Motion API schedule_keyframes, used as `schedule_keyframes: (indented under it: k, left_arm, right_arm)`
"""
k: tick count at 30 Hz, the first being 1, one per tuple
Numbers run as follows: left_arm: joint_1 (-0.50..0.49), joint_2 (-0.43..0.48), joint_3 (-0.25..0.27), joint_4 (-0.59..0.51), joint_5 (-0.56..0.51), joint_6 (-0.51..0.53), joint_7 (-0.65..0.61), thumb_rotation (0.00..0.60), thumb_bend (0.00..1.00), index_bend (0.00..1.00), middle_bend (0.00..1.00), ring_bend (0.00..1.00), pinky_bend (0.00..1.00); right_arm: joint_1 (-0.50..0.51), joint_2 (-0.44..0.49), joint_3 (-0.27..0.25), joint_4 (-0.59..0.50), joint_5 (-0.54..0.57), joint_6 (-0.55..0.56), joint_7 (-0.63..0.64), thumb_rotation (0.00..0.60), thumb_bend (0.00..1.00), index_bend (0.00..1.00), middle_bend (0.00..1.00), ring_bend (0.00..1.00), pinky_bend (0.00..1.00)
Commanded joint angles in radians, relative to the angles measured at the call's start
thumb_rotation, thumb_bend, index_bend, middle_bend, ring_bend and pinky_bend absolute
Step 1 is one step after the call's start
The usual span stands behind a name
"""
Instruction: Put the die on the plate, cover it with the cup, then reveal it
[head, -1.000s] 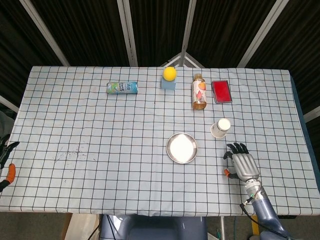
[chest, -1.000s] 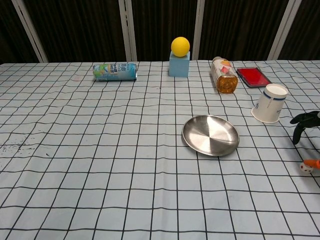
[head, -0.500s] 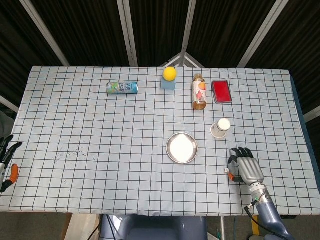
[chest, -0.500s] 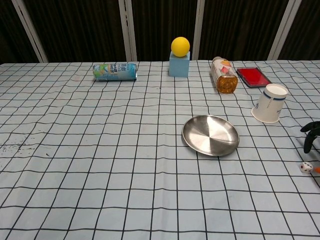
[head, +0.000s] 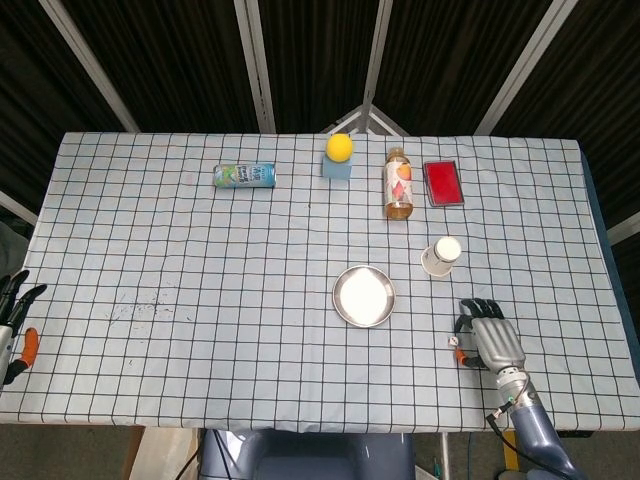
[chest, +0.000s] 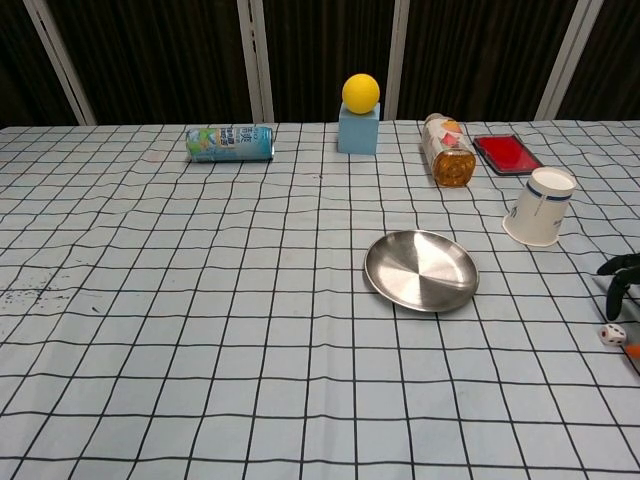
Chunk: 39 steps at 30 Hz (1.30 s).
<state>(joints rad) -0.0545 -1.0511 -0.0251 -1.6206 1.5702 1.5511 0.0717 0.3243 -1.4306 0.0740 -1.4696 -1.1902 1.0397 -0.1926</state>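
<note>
A small white die (head: 451, 342) (chest: 613, 334) lies on the checked cloth near the table's front right. My right hand (head: 489, 337) (chest: 621, 276) rests just to its right, fingers apart and curved, holding nothing; its orange thumb tip sits close beside the die. The empty steel plate (head: 364, 296) (chest: 421, 270) is to the left of the die, toward the table's middle. A white paper cup (head: 441, 255) (chest: 540, 206) stands on end behind the plate's right. My left hand (head: 12, 322) hangs off the table's left edge, fingers spread and empty.
Along the far side lie a drink can (head: 244, 176) on its side, a yellow ball (head: 339, 146) on a blue block (chest: 358, 130), a juice bottle (head: 398, 184) and a red flat box (head: 442, 183). The table's front edge runs close to my right hand.
My right hand has drawn back toward the front edge, leaving the die showing beside its thumb. The left hand has shifted a little at the left edge.
</note>
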Motion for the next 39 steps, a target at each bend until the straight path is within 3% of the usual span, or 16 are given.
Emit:
schedule_keyframes:
  k: [1,8,22,32,39]
  left_arm:
    - [-0.001,-0.001,0.001,0.000,0.000,-0.002,0.003,0.600,0.84,0.14,0.00,0.00,0.00]
    - [0.000,-0.003,0.001,-0.002,-0.003,-0.002,0.013,0.600,0.84,0.14,0.00,0.00,0.00]
    - [-0.004,-0.009,0.000,-0.002,-0.011,-0.009,0.027,0.600,0.84,0.14,0.00,0.00,0.00]
    - [-0.004,-0.010,0.001,-0.005,-0.010,-0.010,0.029,0.600,0.84,0.14,0.00,0.00,0.00]
    - [-0.004,-0.005,0.001,-0.003,-0.008,-0.008,0.011,0.600,0.84,0.14,0.00,0.00,0.00]
  right_arm:
    - [0.000,-0.004,0.001,0.004,0.000,0.003,0.005,0.600,0.31,0.48,0.14,0.06,0.00]
    - [0.006,-0.016,0.005,0.013,-0.004,0.006,0.011,0.600,0.31,0.56,0.14,0.06,0.00]
    - [0.003,-0.014,0.012,0.015,-0.017,0.035,0.026,0.600,0.33,0.60,0.14,0.06,0.00]
    - [0.048,0.057,0.072,-0.181,-0.096,0.114,-0.054,0.600,0.34,0.61,0.14,0.06,0.00]
    - [0.152,-0.027,0.109,-0.242,-0.040,0.038,-0.202,0.600,0.35,0.61,0.14,0.06,0.00]
